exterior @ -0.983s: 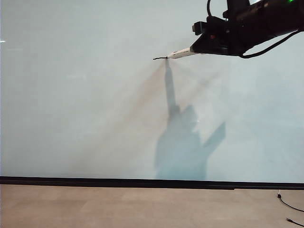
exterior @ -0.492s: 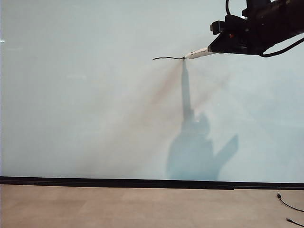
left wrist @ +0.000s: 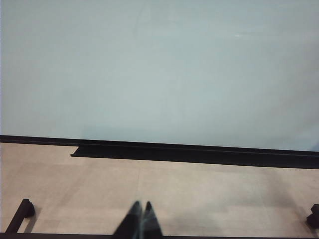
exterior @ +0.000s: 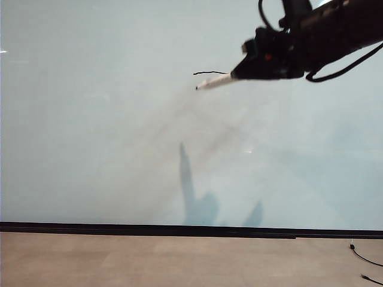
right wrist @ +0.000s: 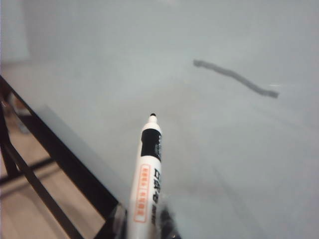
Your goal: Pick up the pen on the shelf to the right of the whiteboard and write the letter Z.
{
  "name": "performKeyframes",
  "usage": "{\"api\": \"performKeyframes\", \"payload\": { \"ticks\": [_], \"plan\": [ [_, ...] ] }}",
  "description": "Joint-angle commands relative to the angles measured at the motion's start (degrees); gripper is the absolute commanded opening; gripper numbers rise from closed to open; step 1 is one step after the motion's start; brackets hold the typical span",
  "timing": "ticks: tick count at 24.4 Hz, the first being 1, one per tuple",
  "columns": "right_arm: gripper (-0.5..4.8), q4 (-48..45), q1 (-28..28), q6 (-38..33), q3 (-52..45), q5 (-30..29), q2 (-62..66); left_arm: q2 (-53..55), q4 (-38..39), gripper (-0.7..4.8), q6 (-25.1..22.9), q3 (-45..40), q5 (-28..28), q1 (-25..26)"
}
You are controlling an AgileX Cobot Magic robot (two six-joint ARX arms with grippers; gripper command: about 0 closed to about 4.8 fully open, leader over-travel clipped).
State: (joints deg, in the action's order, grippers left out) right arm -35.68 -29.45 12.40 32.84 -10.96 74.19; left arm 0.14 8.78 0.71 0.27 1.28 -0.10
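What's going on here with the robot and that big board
The right pincer is shut on the pen, whose tip hangs just off the whiteboard, below one short black stroke near the top, the only mark so far. Only that top bar of the Z is drawn. The left pincer is shut and empty, low over the floor in front of the board.

Bare whiteboard [exterior: 90,137] lies unobstructed all around the right claw [exterior: 239,75].

The right claw [exterior: 239,73] holds the pen [exterior: 213,82] just below a black stroke [exterior: 210,73] on the whiteboard [exterior: 96,119].
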Motion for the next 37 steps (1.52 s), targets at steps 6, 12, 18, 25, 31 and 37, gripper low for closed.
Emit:
{"api": "performKeyframes", "payload": {
  "ticks": [6,12,18,25,31,37],
  "plan": [
    [-0.09,5.7,-1.16,5.6,4.33,2.08,4.63,0.04,-0.66,-0.05,-0.26,0.11,0.04,-0.02],
    [-0.09,6.08,-1.11,7.04,7.8,2.58,8.33,0.04,-0.63,-0.04,-0.26,0.11,0.02,-0.02],
    [-0.09,7.8,-1.11,7.17,10.27,5.27,10.82,0.04,-0.61,-0.05,-0.26,0.11,0.02,-0.02],
    [-0.09,7.5,-1.11,7.17,10.25,8.13,10.82,0.04,-0.63,-0.04,-0.26,0.11,0.02,-0.02],
    [-0.09,6.6,-1.01,7.19,10.25,8.48,10.82,0.04,-0.63,-0.04,-0.26,0.11,0.02,-0.02],
    [-0.09,6.23,-0.9,7.21,10.25,8.5,10.84,0.04,-0.63,-0.04,-0.26,0.11,0.02,-0.02]
  ]
}}
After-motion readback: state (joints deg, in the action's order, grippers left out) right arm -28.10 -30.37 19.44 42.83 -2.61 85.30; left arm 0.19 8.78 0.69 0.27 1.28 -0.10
